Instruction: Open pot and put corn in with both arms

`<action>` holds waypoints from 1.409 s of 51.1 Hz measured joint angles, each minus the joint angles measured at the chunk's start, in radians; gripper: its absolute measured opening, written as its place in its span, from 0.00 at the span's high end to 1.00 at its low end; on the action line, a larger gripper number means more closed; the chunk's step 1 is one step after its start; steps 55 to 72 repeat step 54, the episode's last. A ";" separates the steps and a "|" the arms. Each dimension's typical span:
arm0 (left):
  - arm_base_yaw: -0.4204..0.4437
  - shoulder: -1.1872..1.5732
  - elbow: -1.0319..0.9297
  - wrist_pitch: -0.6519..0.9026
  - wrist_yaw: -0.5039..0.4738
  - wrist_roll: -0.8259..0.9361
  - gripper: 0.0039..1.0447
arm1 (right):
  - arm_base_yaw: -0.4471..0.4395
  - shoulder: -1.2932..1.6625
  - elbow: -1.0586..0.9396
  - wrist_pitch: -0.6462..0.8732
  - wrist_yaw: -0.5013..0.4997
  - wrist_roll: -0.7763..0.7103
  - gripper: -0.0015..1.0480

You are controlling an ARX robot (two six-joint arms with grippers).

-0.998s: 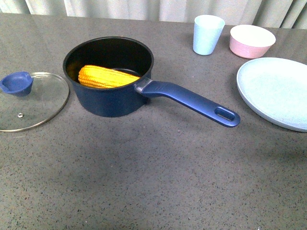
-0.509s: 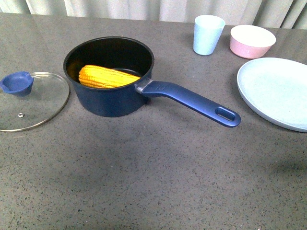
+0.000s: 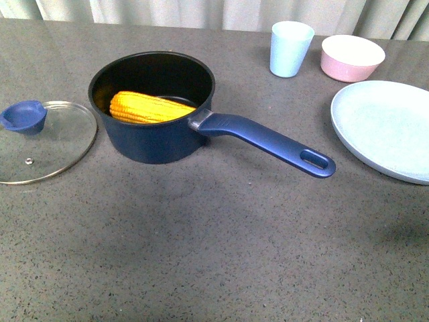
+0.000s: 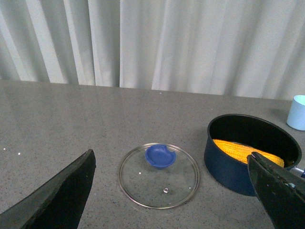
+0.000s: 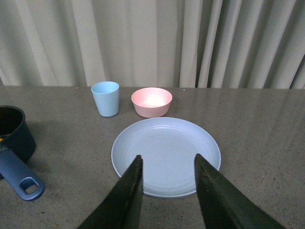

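Observation:
The dark blue pot (image 3: 154, 141) stands uncovered on the grey table, its long handle (image 3: 268, 142) pointing right and toward me. The yellow corn (image 3: 149, 108) lies inside it, leaning on the near wall. The glass lid (image 3: 57, 151) with a blue knob (image 3: 24, 116) lies flat to the left of the pot. Neither arm shows in the front view. My left gripper (image 4: 171, 160) is open and empty, held back above the lid (image 4: 159, 175), with the pot (image 4: 228, 164) and corn (image 4: 236, 149) beside it. My right gripper (image 5: 167, 161) is open and empty above the pale blue plate (image 5: 164, 143).
A pale blue plate (image 3: 389, 127) lies at the right edge. A light blue cup (image 3: 290, 48) and a pink bowl (image 3: 352, 58) stand at the back right. They also show in the right wrist view, cup (image 5: 105, 98) and bowl (image 5: 151, 101). Curtains hang behind the table.

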 joint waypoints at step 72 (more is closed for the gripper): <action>0.000 0.000 0.000 0.000 0.000 0.000 0.08 | 0.000 0.000 0.000 0.000 0.000 0.001 0.09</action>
